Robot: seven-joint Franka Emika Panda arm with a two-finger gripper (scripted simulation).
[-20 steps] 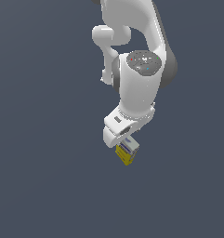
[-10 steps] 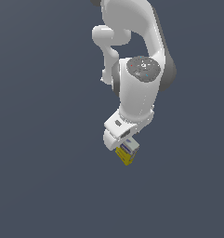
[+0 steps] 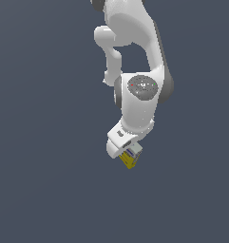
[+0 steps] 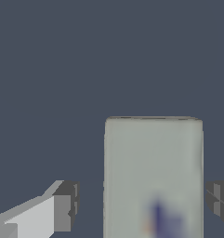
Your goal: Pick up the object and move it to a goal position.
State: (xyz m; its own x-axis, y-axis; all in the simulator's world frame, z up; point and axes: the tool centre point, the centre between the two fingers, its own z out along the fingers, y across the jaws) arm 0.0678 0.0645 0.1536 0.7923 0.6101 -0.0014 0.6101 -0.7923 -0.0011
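Note:
The object [image 3: 130,160] is a small box with a yellow lower part and a white-grey top with a blue-purple mark. In the exterior view it sits right under the white hand, low in the middle. In the wrist view its pale top [image 4: 153,172] stands between the two dark fingertips [image 4: 69,204]. One pad is clearly apart from the box and the other is very near it. My gripper [image 3: 128,154] is open around the box, also seen in the wrist view [image 4: 142,202].
A plain dark grey surface [image 3: 49,190] fills the scene. The white arm [image 3: 139,99] rises above the box toward the top of the exterior view.
The arm's wrist and hand have come lower over the box. The box has stayed in place.

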